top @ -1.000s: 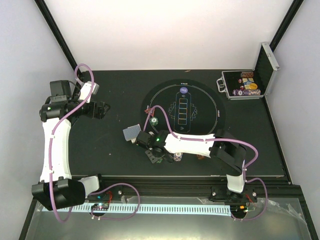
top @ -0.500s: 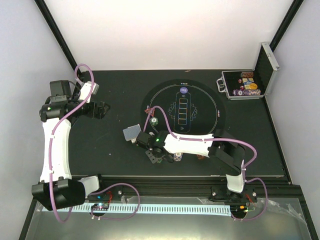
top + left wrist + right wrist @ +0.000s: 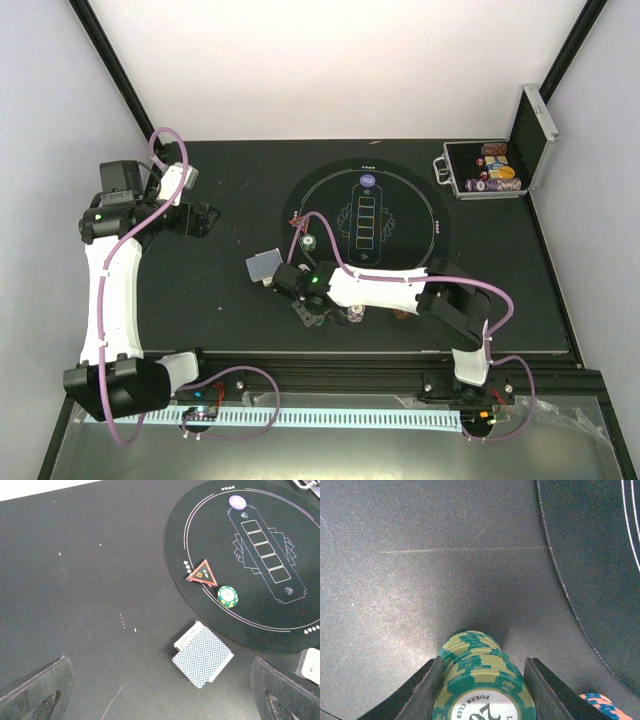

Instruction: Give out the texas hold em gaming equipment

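R jaws pinch stack of green-cream chips (image 3: 472, 650) beside round black mat (image 3: 600, 555), prob. to move it to a seat; L jaws spread wide, idle.

The table (image 3: 420, 555) was black and dull, and up close it looked a bit grainy, with thin pale scratches. The round mat (image 3: 210, 530) looked smoother. It was dull black too, with thin white lines printed on it. The cards (image 3: 202, 654) looked like paper, with a tiny blue-grey criss-cross print on the back. The green chips (image 3: 482, 680) looked like hard plastic, with cream stripes round the edge and a smooth white label on top. The right gripper (image 3: 481, 700) had dull black fingers (image 3: 417, 692). The case (image 3: 535, 125) had a shiny silver metal edge. The left arm (image 3: 112, 290) was smooth white plastic, and its hose (image 3: 160, 140) looked like soft purple rubber.
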`<control>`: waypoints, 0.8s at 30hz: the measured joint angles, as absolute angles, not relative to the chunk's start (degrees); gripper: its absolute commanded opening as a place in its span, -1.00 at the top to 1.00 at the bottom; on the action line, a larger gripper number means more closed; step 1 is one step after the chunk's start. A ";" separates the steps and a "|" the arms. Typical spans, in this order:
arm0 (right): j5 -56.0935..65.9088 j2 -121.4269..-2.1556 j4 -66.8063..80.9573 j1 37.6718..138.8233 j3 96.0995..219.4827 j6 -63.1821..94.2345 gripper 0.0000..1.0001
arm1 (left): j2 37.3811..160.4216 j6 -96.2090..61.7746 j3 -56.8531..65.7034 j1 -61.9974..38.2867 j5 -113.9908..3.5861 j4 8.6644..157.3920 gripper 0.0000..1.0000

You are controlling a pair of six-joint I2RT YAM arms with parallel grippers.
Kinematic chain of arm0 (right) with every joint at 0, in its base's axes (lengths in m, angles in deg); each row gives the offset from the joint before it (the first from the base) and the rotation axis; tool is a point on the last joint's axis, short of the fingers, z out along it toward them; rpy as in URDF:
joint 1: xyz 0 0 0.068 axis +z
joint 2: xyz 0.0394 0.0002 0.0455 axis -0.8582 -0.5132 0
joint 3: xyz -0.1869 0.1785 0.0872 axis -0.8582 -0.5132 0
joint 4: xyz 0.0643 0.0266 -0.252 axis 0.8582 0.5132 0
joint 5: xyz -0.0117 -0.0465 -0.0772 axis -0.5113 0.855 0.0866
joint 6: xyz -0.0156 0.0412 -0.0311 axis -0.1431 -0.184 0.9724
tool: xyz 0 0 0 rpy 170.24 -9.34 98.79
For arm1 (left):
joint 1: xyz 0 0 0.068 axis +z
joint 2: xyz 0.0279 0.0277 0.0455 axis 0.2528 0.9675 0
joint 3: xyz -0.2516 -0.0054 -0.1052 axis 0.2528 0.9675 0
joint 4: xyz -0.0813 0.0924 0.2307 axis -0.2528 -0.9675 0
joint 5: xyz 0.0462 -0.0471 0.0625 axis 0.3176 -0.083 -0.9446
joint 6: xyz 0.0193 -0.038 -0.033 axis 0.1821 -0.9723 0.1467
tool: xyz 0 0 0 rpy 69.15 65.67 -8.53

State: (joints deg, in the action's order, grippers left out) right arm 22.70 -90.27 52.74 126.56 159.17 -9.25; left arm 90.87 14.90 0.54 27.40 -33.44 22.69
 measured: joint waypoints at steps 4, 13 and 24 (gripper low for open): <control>22.74 -90.03 54.38 126.56 159.89 -9.21 0.78 | 90.87 14.90 0.54 27.40 -33.44 22.69 -0.97; 23.55 -87.43 58.69 126.25 165.90 -8.38 0.78 | 90.87 14.96 0.54 27.40 -33.44 22.69 -0.98; 23.95 -86.90 59.38 107.85 170.84 -2.81 0.77 | 90.87 14.94 0.22 27.40 -33.42 22.66 -0.98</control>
State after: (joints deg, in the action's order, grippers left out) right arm 23.95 -86.90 59.38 107.85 170.84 -2.81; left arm 90.87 14.94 0.22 27.40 -33.42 22.66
